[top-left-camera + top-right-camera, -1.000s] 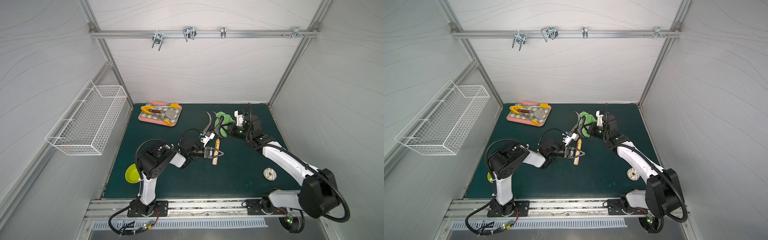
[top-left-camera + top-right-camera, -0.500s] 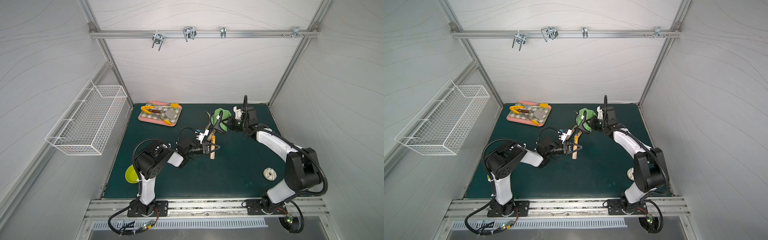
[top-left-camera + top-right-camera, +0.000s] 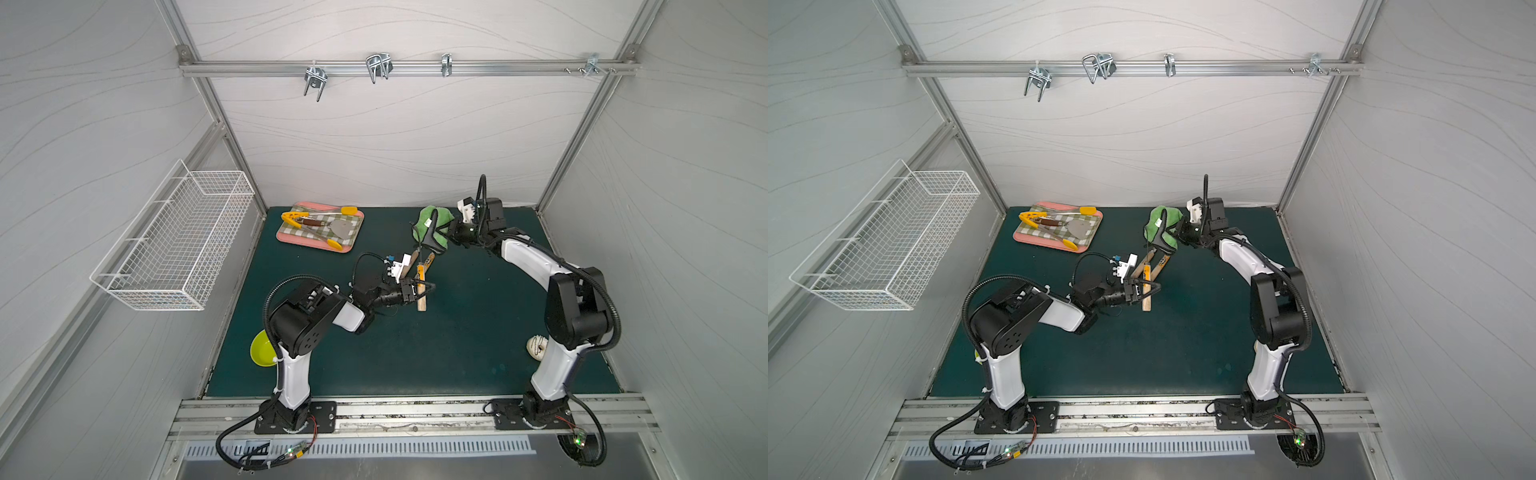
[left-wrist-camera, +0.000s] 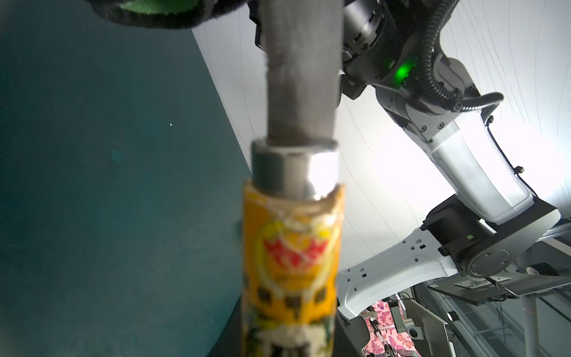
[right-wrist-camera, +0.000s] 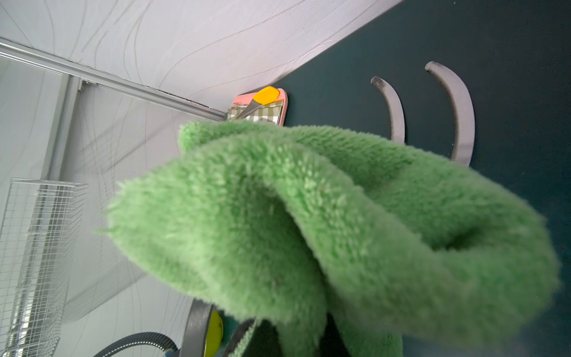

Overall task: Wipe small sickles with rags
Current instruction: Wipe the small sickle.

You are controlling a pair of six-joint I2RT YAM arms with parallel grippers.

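Note:
My left gripper (image 3: 421, 289) is shut on the light wooden handle of one small sickle (image 3: 421, 277), which stands up off the green mat; its orange label (image 4: 290, 272) and metal collar fill the left wrist view. Its grey blade (image 4: 301, 77) runs up into the light-green rag (image 3: 432, 226), which is folded round the blade. My right gripper (image 3: 452, 231) is shut on the rag (image 5: 309, 216) near the back wall; the cloth hides its fingers. Two more small sickles lie on the mat behind, their handles (image 3: 410, 261) side by side and their curved blades (image 5: 394, 108) bare.
A pink tray (image 3: 286, 239) with a checked cloth, yellow-tipped tongs and a spatula sits at the back left. A white wire basket (image 3: 174, 241) hangs on the left wall. A yellow-green bowl (image 3: 261, 350) lies by the left arm's base, a small white ring (image 3: 537, 347) by the right's.
My right gripper has carried the rag along the blade toward the back wall, its elbow folding up. The left gripper and its sickle have shifted slightly away from the front edge.

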